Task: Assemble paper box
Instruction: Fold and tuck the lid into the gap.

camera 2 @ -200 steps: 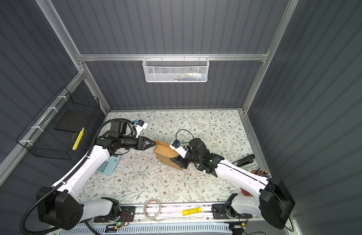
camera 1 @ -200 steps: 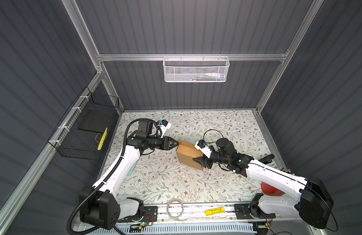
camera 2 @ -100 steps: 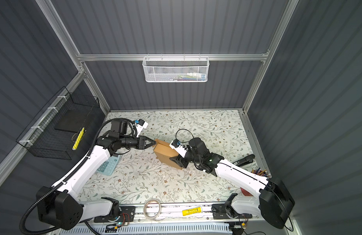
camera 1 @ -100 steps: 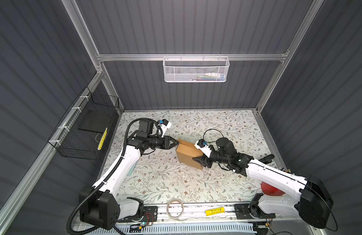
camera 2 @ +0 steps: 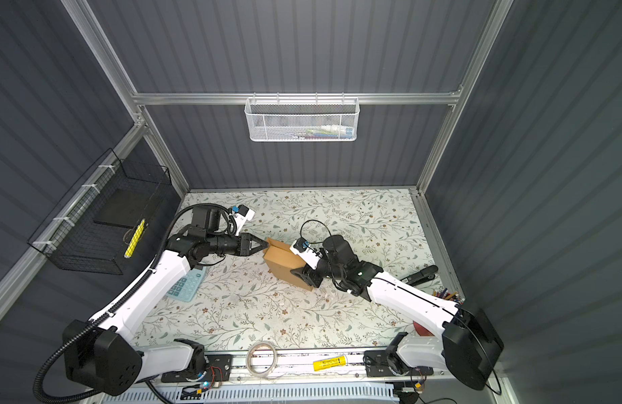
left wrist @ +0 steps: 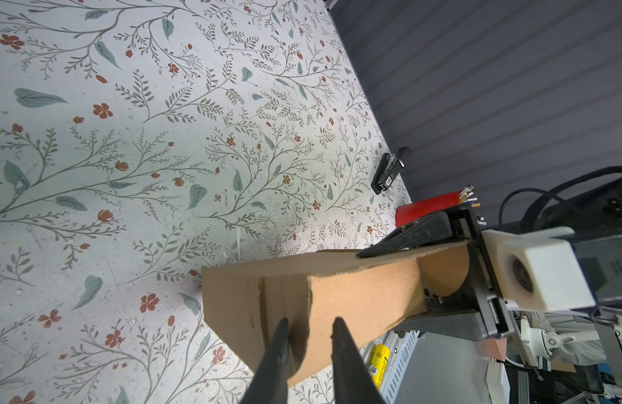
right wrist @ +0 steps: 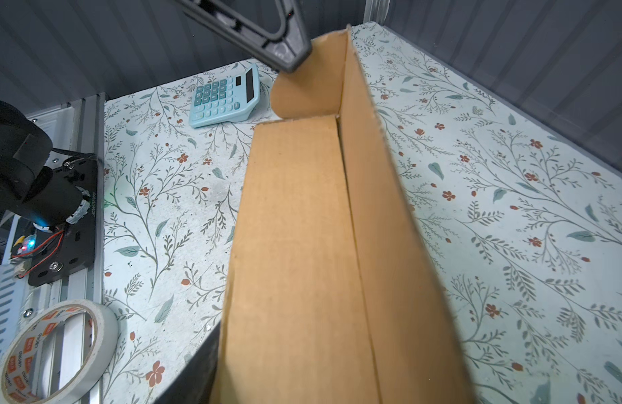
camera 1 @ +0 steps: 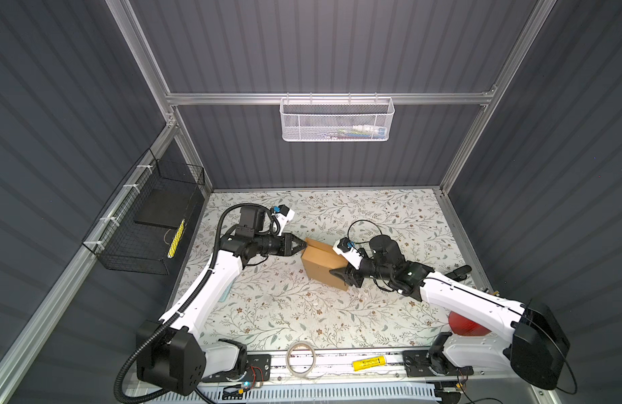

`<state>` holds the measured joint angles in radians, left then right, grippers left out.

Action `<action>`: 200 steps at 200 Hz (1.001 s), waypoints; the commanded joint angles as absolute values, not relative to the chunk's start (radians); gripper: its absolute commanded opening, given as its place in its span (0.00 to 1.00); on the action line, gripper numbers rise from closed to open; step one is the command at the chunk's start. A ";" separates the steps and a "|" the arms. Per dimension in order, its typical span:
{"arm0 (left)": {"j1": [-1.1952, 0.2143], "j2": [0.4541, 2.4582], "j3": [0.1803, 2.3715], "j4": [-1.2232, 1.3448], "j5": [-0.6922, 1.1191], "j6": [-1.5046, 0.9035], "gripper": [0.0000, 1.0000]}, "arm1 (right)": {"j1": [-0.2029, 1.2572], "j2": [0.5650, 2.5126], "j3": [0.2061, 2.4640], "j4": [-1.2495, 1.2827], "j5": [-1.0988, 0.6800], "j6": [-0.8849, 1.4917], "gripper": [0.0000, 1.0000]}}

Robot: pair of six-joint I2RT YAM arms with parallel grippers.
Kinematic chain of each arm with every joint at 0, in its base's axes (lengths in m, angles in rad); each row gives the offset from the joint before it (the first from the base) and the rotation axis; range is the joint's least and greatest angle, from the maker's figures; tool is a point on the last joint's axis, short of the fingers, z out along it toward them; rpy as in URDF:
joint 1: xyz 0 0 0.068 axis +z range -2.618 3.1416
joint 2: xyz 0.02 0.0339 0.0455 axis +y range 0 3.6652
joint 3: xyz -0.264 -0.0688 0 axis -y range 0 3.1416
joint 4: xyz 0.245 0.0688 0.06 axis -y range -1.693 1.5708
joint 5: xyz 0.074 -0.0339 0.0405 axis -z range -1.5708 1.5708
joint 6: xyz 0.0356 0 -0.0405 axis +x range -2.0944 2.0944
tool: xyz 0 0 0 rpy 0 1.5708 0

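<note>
Room: Dark ribbed walls (camera 1: 337, 52) closed in my cell, and the table (camera 1: 267, 314) wore a floral cover.
Box: The box (camera 1: 321, 267) hung in my right gripper above the table's middle. It was only part folded, with 1 rounded flap (right wrist: 302, 91) loose at the end toward my left arm.
Right gripper: My right gripper (camera 1: 341, 276) was clamped on the far end of the box, with the cardboard between its 2 fingers, as the left wrist view showed.
Left gripper: My left gripper (left wrist: 311, 328) sat at the flap end with its fingers (left wrist: 281, 335) narrowly apart. In the right wrist view 1 fingertip touched the flap. I could not tell whether it pinched cardboard or merely bracketed it.
Risk 1: I judged that a hard push on the flap could pivot the whole box in my right grip, since only 1 end was held and the box had no table under it.
Risk 2: A crooked bite on the flap could have creased it off its score line, and it would then not tuck.
Risk 3: Had my fingers missed the flap, they could have slid along the wall and sprung the fold open.
Risk 4: My 2 arms faced each other along the box, so overshoot could have crushed it lengthwise.
Nearby: The calculator (right wrist: 225, 96) and tape (right wrist: 54, 349) lay well apart from the box, so I saw little threat there.
</note>
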<state>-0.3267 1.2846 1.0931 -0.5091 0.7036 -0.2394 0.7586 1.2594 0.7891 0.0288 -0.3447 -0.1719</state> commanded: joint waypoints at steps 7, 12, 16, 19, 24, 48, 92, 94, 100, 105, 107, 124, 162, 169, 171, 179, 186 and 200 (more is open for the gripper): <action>-0.341 1.256 1.079 -0.505 0.698 -0.261 0.22 | 0.754 1.273 0.828 0.045 -0.348 -0.166 0.39; -0.342 1.255 1.080 -0.505 0.697 -0.261 0.21 | 0.753 1.274 0.830 0.044 -0.348 -0.167 0.39; -0.342 1.255 1.080 -0.506 0.695 -0.261 0.21 | 0.753 1.275 0.831 0.044 -0.348 -0.167 0.39; -0.342 1.255 1.081 -0.507 0.693 -0.263 0.21 | 0.754 1.275 0.831 0.044 -0.348 -0.166 0.39; -0.342 1.255 1.081 -0.507 0.692 -0.263 0.21 | 0.753 1.275 0.831 0.044 -0.348 -0.168 0.39; -0.342 1.253 1.088 -0.503 0.690 -0.278 0.20 | 0.753 1.278 0.833 0.041 -0.347 -0.169 0.39; -0.343 1.252 1.097 -0.537 0.653 -0.258 0.23 | 0.753 1.275 0.832 0.040 -0.352 -0.173 0.39; -0.343 1.252 1.097 -0.539 0.651 -0.257 0.23 | 0.753 1.274 0.832 0.039 -0.353 -0.174 0.39; -0.343 1.254 1.096 -0.543 0.645 -0.254 0.24 | 0.754 1.272 0.831 0.040 -0.359 -0.174 0.39; -0.344 1.253 1.094 -0.545 0.642 -0.252 0.23 | 0.754 1.271 0.830 0.039 -0.364 -0.173 0.39; -0.344 1.253 1.094 -0.545 0.639 -0.252 0.23 | 0.753 1.270 0.830 0.039 -0.366 -0.174 0.39; -0.344 1.253 1.089 -0.549 0.626 -0.249 0.23 | 0.754 1.267 0.831 0.040 -0.379 -0.173 0.39; -0.343 1.253 1.096 -0.560 0.598 -0.241 0.22 | 0.753 1.258 0.827 0.039 -0.387 -0.175 0.39; -0.343 1.253 1.099 -0.562 0.593 -0.241 0.20 | 0.754 1.258 0.825 0.039 -0.387 -0.176 0.39; -0.344 1.253 1.099 -0.564 0.591 -0.240 0.20 | 0.754 1.257 0.825 0.039 -0.387 -0.176 0.39; -0.344 1.253 1.103 -0.573 0.584 -0.238 0.18 | 0.753 1.256 0.823 0.041 -0.387 -0.175 0.39; -0.345 1.251 1.103 -0.575 0.581 -0.237 0.17 | 0.753 1.255 0.820 0.045 -0.387 -0.173 0.39; -0.345 1.246 1.101 -0.572 0.580 -0.241 0.15 | 0.753 1.255 0.816 0.049 -0.394 -0.170 0.39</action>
<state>-0.3389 1.2732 1.0908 -0.5415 0.5953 -0.2581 0.7578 1.2716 0.7994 0.0261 -0.3691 -0.1722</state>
